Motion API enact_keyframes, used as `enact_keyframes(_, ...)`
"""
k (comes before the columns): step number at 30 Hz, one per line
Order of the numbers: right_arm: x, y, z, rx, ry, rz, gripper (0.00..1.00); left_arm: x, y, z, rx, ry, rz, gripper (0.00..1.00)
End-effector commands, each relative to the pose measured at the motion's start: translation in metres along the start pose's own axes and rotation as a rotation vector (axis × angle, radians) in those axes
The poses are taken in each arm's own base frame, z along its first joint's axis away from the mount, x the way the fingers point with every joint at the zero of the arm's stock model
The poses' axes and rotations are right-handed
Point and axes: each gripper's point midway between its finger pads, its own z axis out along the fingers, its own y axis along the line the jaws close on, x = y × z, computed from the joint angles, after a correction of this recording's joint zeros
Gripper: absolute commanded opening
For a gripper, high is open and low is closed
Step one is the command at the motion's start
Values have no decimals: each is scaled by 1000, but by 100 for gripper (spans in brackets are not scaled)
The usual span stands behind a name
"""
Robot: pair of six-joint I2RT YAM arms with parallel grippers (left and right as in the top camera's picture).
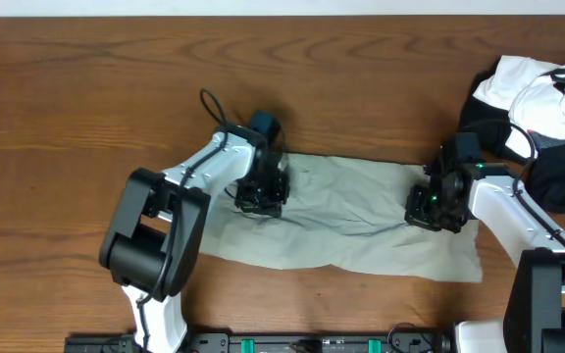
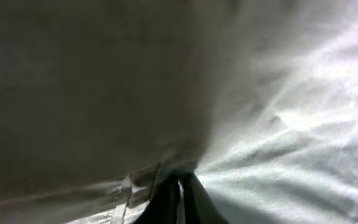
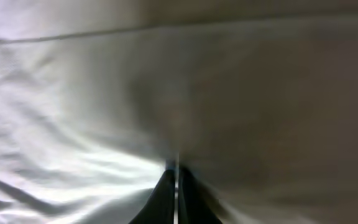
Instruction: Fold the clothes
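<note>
The garment is spread flat on the counter, laid lengthwise from left to right across the middle, nearer the robot's edge than the far one. The left gripper is set down on the garment's left end, midway between its far and near edges. The right gripper is set on its right part, a little short of the right end. The two are placed well apart, with bare cloth between them. A heap of other garments is piled at the counter's far right corner, behind the right gripper. Whether it touches the garment cannot be told.
</note>
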Motion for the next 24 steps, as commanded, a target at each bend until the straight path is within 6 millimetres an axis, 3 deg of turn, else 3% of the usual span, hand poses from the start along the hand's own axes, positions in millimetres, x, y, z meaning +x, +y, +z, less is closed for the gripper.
enact_keyframes(1, 2, -19, 2, 74, -1, 7, 5, -8, 75, 5, -226, -9, -99, 9)
enact_keyframes(20, -14, -28, 2, 102, -68, 19, 4, -20, 176, -36, -142, -77, -417, 10)
enact_keyframes(22, -17, -28, 1, 100, -78, 15, 14, -20, 180, -39, -104, -84, -448, 10)
enact_keyframes(24, -19, -26, 1, 94, -85, 6, 35, -22, 179, -43, -46, -95, -470, 11)
